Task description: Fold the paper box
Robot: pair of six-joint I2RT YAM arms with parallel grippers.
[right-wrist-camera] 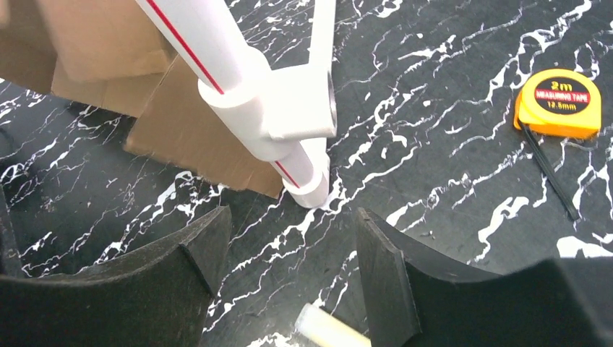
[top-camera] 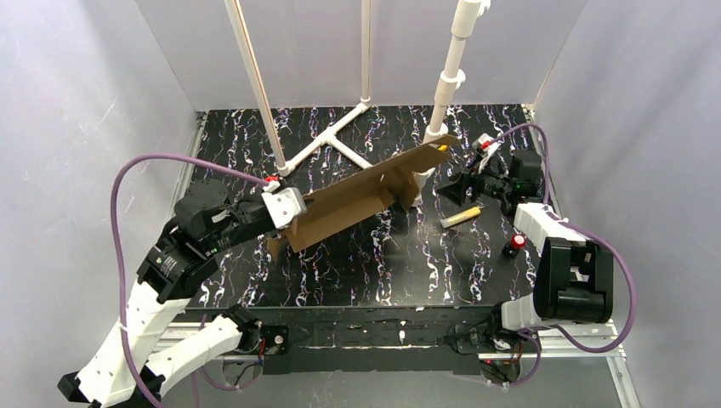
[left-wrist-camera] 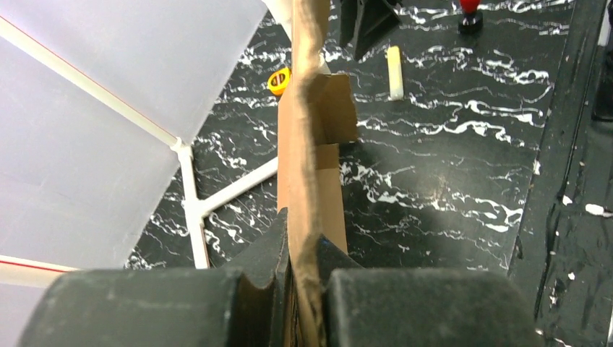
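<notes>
left tool (top-camera: 281, 234), top view: clamped on the lower left end of the paper box (top-camera: 366, 197).
paper box, top view: held edge-up as a long brown strip. it slants from the left tool toward the far right, and its far end lies by an upright of the white pipe frame (top-camera: 327, 140).
right tool (top-camera: 452, 185), top view: just beside the far end of the paper box, apart from it. its spread cannot be read from this view.
tabletop (top-camera: 357, 272), top view: black with white veins. a cream stick (top-camera: 460, 218) and a red knob (top-camera: 516, 245) lie near the right tool.
left tool, left wrist view: both pads press against the cardboard, which runs straight away between them.
paper box, left wrist view: seen edge-on, with a short flap folded out to the right. the tape measure (left-wrist-camera: 279, 80) lies beyond on its left and the cream stick on its right.
right tool, right wrist view: fingers wide apart, gripping nothing. bare tabletop shows between them, and one end of the cream stick lies low in the gap.
paper box, right wrist view: flaps at upper left, behind the foot of the pipe frame. the lowest corner is close to the tabletop; contact cannot be told.
tape measure, right wrist view: yellow, marked 2m, at upper right, well apart from the paper box.
</notes>
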